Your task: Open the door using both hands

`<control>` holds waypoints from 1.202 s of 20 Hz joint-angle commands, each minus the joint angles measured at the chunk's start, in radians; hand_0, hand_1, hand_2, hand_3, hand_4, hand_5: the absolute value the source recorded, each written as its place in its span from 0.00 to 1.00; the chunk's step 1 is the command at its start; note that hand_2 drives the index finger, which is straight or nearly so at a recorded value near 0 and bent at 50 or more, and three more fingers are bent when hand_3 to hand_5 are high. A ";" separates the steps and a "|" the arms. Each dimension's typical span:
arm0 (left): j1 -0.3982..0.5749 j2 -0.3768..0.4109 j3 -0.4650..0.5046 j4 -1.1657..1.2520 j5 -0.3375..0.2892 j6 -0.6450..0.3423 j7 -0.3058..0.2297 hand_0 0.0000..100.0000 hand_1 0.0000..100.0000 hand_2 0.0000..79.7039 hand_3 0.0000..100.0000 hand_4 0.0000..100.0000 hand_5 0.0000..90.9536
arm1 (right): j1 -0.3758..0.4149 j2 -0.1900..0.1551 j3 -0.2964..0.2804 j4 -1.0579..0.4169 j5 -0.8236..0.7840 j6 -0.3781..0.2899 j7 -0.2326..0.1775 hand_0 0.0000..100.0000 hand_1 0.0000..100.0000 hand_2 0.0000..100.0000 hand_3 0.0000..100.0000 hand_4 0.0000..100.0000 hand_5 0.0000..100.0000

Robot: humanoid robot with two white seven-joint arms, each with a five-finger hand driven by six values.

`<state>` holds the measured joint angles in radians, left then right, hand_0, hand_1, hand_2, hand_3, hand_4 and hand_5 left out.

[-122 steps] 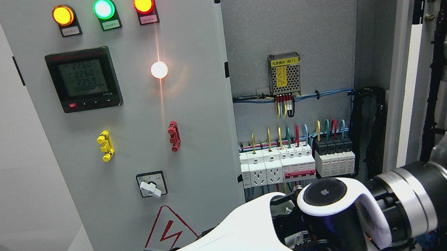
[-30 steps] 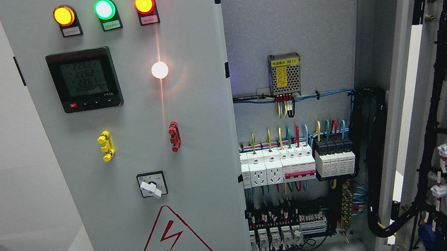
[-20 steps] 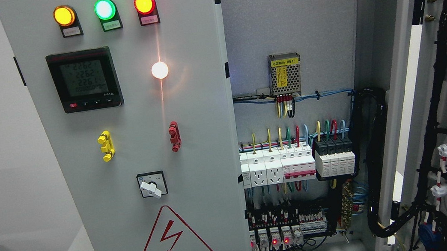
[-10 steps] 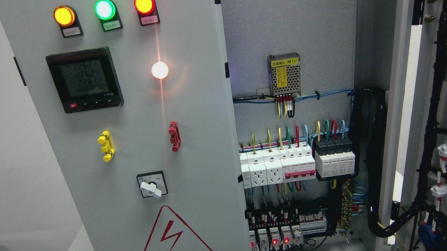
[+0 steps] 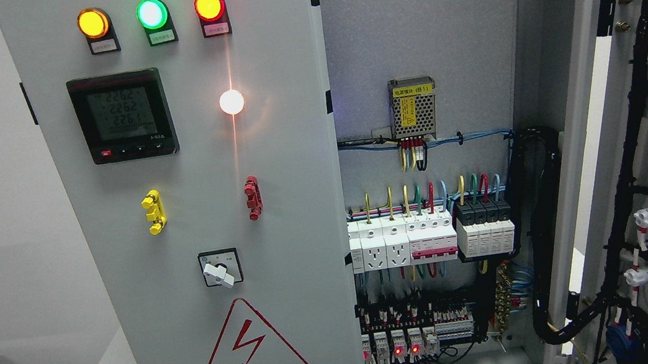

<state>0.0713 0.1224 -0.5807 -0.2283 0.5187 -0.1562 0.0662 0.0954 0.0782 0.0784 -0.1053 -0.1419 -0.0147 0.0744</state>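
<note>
No robot hand in my head view, so I can't tell either one's state or which is nearer. Right door (image 5: 641,165) is swung wide open at the picture's right, its inner face with wiring harness toward me, long axis vertical, free edge leaning up-right. Cabinet interior (image 5: 430,130) is exposed; breakers (image 5: 432,243) sit mid-height. Left panel (image 5: 192,224) is still shut. I judge the job about done: little swing room remains rightward.
</note>
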 commanded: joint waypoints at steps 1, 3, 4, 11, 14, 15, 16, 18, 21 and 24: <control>-0.024 -0.118 0.347 0.237 -0.288 0.001 0.000 0.00 0.00 0.00 0.00 0.00 0.00 | 0.004 -0.021 0.000 0.001 -0.001 0.001 -0.004 0.19 0.00 0.00 0.00 0.00 0.00; -0.024 -0.124 0.386 0.237 -0.341 0.001 0.000 0.00 0.00 0.00 0.00 0.00 0.00 | 0.000 -0.052 0.000 -0.004 -0.001 -0.001 -0.004 0.19 0.00 0.00 0.00 0.00 0.00; -0.024 -0.127 0.400 0.237 -0.353 0.001 0.000 0.00 0.00 0.00 0.00 0.00 0.00 | 0.000 -0.055 0.000 -0.004 -0.001 0.001 -0.004 0.19 0.00 0.00 0.00 0.00 0.00; -0.024 -0.144 0.472 0.239 -0.388 0.036 0.001 0.00 0.00 0.00 0.00 0.00 0.00 | -0.008 -0.061 -0.002 -0.004 -0.001 0.001 -0.004 0.19 0.00 0.00 0.00 0.00 0.00; -0.025 -0.144 0.521 0.237 -0.391 0.064 0.001 0.00 0.00 0.00 0.00 0.00 0.00 | -0.008 -0.068 -0.002 -0.007 -0.005 -0.002 -0.002 0.19 0.00 0.00 0.00 0.00 0.00; -0.025 -0.144 0.522 0.237 -0.391 0.064 0.000 0.00 0.00 0.00 0.00 0.00 0.00 | -0.008 -0.063 -0.003 -0.007 -0.005 -0.002 -0.002 0.19 0.00 0.00 0.00 0.00 0.00; -0.025 -0.144 0.525 0.237 -0.391 0.064 0.001 0.00 0.00 0.00 0.00 0.00 0.00 | -0.008 -0.060 -0.002 -0.007 -0.002 -0.004 -0.002 0.19 0.00 0.00 0.00 0.00 0.00; -0.024 -0.156 0.538 0.237 -0.391 0.063 0.003 0.00 0.00 0.00 0.00 0.00 0.00 | -0.008 -0.046 -0.002 -0.007 -0.001 -0.004 -0.004 0.19 0.00 0.00 0.00 0.00 0.00; -0.024 -0.159 0.556 0.234 -0.391 0.060 0.017 0.00 0.00 0.00 0.00 0.00 0.00 | -0.026 -0.041 0.000 -0.016 -0.001 -0.004 -0.004 0.19 0.00 0.00 0.00 0.00 0.00; -0.024 -0.164 0.552 0.231 -0.390 0.058 0.033 0.00 0.00 0.00 0.00 0.00 0.00 | -0.037 -0.041 -0.002 -0.069 -0.001 -0.002 -0.004 0.19 0.00 0.00 0.00 0.00 0.00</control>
<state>0.0475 0.0008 -0.1127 -0.0261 0.1343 -0.0956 0.0853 0.0751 0.0247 0.0774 -0.1091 -0.1433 -0.0179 0.0705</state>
